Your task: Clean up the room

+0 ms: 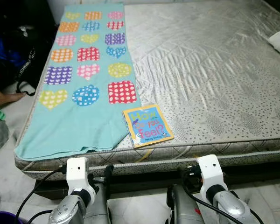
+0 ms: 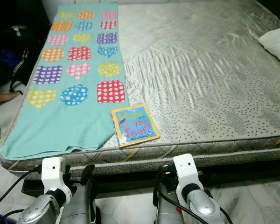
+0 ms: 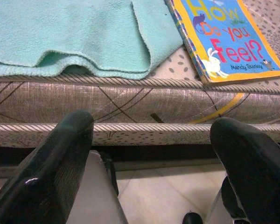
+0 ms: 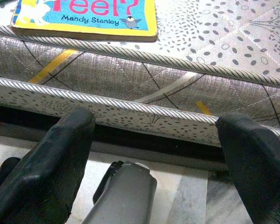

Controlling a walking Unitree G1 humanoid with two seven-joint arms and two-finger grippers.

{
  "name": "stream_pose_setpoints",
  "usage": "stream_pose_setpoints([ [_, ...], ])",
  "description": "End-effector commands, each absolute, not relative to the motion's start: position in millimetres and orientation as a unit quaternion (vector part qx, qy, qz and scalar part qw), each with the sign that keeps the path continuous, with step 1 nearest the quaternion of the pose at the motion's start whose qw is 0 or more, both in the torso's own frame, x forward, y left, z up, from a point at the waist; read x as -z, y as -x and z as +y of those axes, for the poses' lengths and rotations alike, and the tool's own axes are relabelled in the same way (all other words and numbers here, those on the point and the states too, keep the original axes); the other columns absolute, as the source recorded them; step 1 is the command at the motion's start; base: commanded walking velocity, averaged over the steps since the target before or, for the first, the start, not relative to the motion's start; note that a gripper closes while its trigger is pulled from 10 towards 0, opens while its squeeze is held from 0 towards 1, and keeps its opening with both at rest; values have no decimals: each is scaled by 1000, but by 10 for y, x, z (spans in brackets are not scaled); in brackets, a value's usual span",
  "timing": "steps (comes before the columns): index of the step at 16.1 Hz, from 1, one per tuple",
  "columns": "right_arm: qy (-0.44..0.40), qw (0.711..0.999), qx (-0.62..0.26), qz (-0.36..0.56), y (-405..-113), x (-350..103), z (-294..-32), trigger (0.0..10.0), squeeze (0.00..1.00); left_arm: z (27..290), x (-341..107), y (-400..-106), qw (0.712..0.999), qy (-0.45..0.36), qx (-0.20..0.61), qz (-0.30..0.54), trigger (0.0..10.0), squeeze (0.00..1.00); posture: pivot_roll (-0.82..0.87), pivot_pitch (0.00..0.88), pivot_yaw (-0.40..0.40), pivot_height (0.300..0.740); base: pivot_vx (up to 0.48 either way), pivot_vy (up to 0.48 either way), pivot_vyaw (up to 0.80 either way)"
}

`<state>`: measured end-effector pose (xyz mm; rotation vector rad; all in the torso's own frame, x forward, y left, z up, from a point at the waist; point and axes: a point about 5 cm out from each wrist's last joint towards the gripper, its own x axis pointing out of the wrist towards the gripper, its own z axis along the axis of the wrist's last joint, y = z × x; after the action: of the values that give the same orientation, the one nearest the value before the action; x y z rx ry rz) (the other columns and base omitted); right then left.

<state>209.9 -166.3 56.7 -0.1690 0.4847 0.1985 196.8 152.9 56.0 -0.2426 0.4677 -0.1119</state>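
On mattress (image 1: 210, 70) near edge, picture book (image 1: 147, 125) touching teal heart blanket (image 1: 84, 79), left gripper (image 3: 149, 140) and right gripper (image 4: 154, 144) below mattress edge, both jaws open, empty.

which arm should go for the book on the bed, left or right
Probably the right. The book lies near the mattress edge, between both open grippers and slightly nearer the right gripper. The teal blanket lies on the left gripper's side.
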Motion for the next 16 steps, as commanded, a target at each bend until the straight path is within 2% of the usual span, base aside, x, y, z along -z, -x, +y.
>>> stream_pose_setpoints([
  [1, 80, 962, -99, 242, -2076, -558, -1666, 10000, 0, 1559, -552, -1947, 964, 117, 48, 235, 10000, 0, -118, 155, 5, 600, 0, 0, 0],
  [14, 76, 965, -96, 232, -2146, -574, -1662, 10000, 0, 1570, -534, -2004, 964, 118, 47, 233, 10000, 0, -119, 139, 7, 590, 0, 0, 0],
  [16, 31, 972, -84, 215, -2250, -639, -1603, 10000, 0, 1576, -566, -2018, 968, 114, 44, 222, 10000, 0, -106, 137, 8, 590, 0, 0, 0],
])
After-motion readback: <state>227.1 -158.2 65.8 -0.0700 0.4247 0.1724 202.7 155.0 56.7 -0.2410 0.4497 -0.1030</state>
